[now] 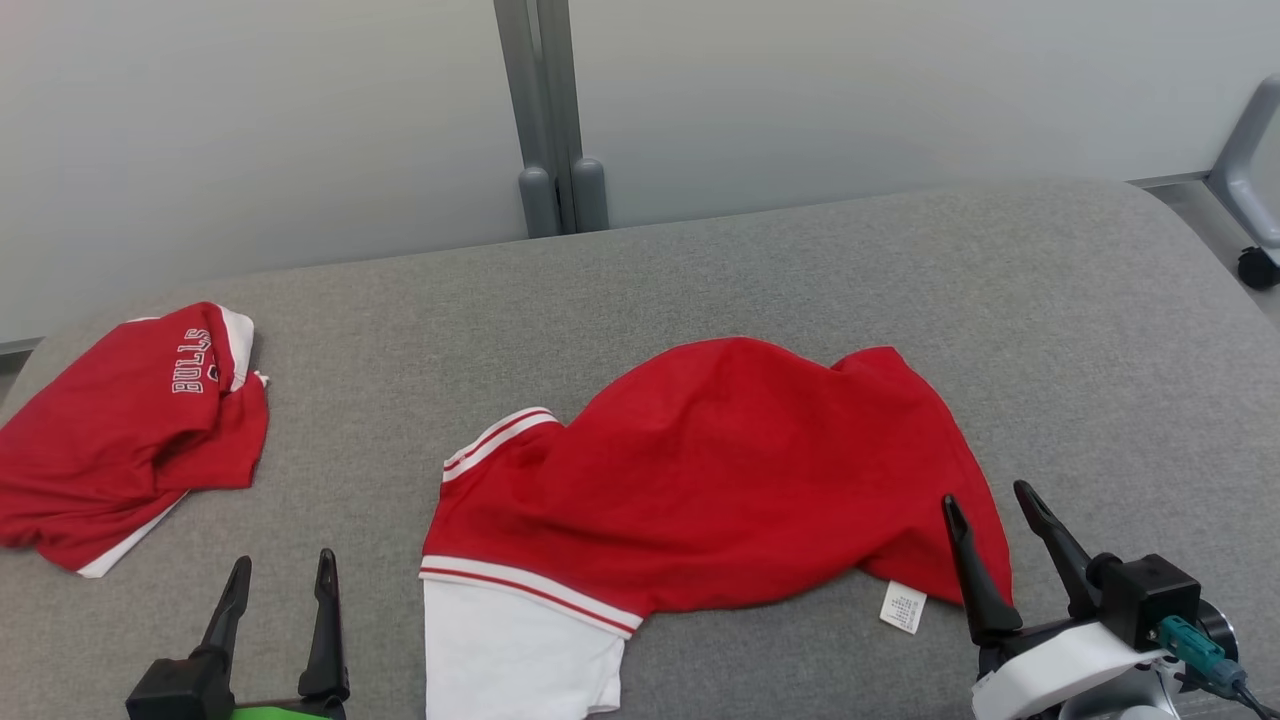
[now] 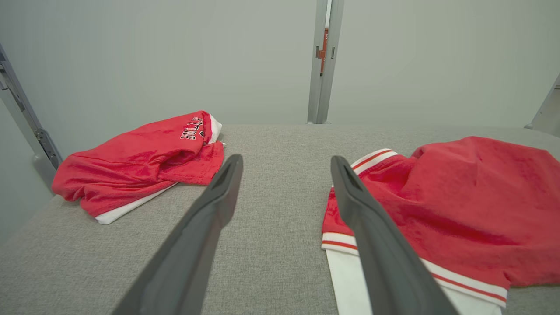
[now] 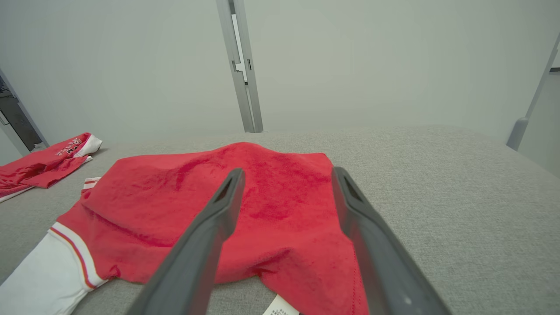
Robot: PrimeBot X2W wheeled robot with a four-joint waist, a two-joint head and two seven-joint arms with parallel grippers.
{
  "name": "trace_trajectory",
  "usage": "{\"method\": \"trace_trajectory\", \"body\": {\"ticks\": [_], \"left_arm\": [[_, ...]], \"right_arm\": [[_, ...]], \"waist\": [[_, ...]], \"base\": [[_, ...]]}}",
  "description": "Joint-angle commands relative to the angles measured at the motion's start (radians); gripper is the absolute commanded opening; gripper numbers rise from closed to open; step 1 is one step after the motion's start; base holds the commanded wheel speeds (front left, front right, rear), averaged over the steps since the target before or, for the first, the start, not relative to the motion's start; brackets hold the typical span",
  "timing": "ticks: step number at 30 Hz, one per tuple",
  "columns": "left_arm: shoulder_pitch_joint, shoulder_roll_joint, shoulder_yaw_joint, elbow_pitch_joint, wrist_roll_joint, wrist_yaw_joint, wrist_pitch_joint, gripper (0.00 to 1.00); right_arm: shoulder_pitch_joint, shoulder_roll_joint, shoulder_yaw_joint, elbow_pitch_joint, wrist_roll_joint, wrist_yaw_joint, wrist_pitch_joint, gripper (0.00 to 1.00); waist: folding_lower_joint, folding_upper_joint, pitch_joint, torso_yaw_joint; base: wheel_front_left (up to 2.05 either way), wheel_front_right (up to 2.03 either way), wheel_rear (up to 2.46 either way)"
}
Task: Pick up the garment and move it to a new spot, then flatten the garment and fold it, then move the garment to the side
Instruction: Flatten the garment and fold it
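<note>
Head view: the red shirt (image 1: 720, 470) lies rumpled on the middle of the grey tabletop (image 1: 800, 260), left end effector (image 1: 283, 562) open and empty beside its white sleeve, right end effector (image 1: 985, 494) open and empty at its near right edge, a second jersey (image 1: 120, 430) far left.

Rumpled red garment (image 1: 720, 480) on the grey table (image 1: 800, 260), Bulls jersey (image 1: 120, 430) well left; left end effector (image 1: 283, 562) and right end effector (image 1: 985, 492) gape empty.

Bright, even light; soft shadows
</note>
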Motion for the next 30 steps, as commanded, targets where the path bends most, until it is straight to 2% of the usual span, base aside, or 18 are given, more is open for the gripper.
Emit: {"method": "trace_trajectory", "body": {"ticks": [1, 17, 24, 30], "left_arm": [[-0.007, 0.003, -0.001, 0.001, 0.005, -0.004, -0.001, 1.0], [0.004, 0.009, -0.014, 0.013, 0.01, -0.004, -0.001, 1.0], [0.015, 0.007, -0.115, 0.105, -0.01, -0.003, -0.001, 1.0], [0.021, 0.003, -0.182, 0.216, -0.046, -0.003, -0.001, 1.0]], "right_arm": [[0.003, 0.002, 0.001, 0.002, -0.001, 0.0, -0.003, 1.0], [0.0, 0.001, -0.002, 0.014, 0.0, 0.0, -0.003, 1.0], [0.001, -0.004, -0.017, 0.06, 0.009, 0.0, -0.003, 1.0], [-0.03, -0.028, -0.031, 0.164, 0.021, 0.0, -0.003, 1.0]], "waist": [[0.0, 0.0, 0.0, 0.0], [0.0, 0.0, 0.001, -0.001], [0.0, 0.0, 0.013, 0.0], [0.0, 0.0, 0.03, -0.005]], "base": [[0.0, 0.0, 0.0], [0.0, 0.0, 0.0], [0.0, 0.0, 0.0], [0.0, 0.0, 0.0]]}}
